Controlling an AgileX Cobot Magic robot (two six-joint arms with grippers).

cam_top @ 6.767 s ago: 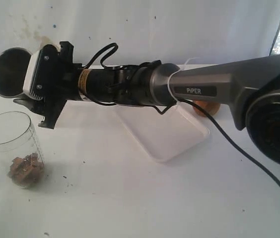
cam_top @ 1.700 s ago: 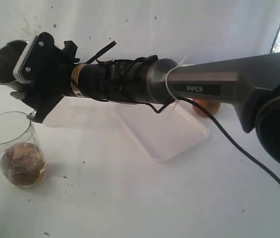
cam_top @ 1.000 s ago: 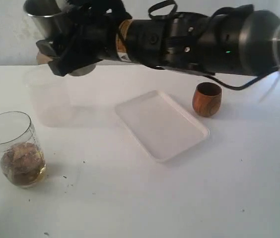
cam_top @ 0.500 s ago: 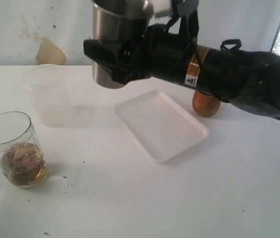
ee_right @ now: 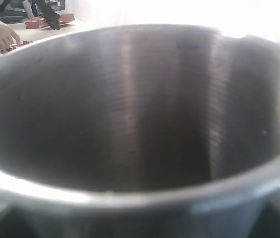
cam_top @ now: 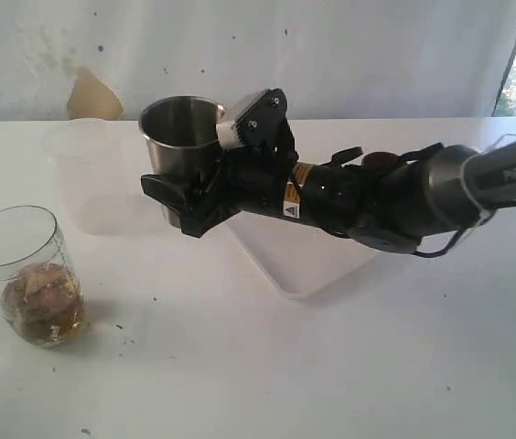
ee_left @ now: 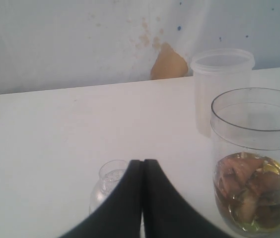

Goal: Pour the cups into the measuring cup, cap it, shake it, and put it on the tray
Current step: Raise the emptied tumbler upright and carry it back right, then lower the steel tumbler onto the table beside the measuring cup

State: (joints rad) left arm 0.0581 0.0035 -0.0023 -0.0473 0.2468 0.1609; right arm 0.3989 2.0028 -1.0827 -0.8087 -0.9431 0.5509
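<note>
The right claw grips the upright tumbler, apparently empty, left of centre. The left claw is closed, holding nothing. The measuring cup, partly filled, stands lower left. Next, probably: set the tumbler on the desk, then fetch the wooden cup.

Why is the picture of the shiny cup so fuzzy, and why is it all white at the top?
Right wrist view: the steel tumbler fills the frame, too close to be sharp, and the bright background washes out white. Left wrist view: the near left gripper is dark and soft; the measuring cup looks sharper.
</note>
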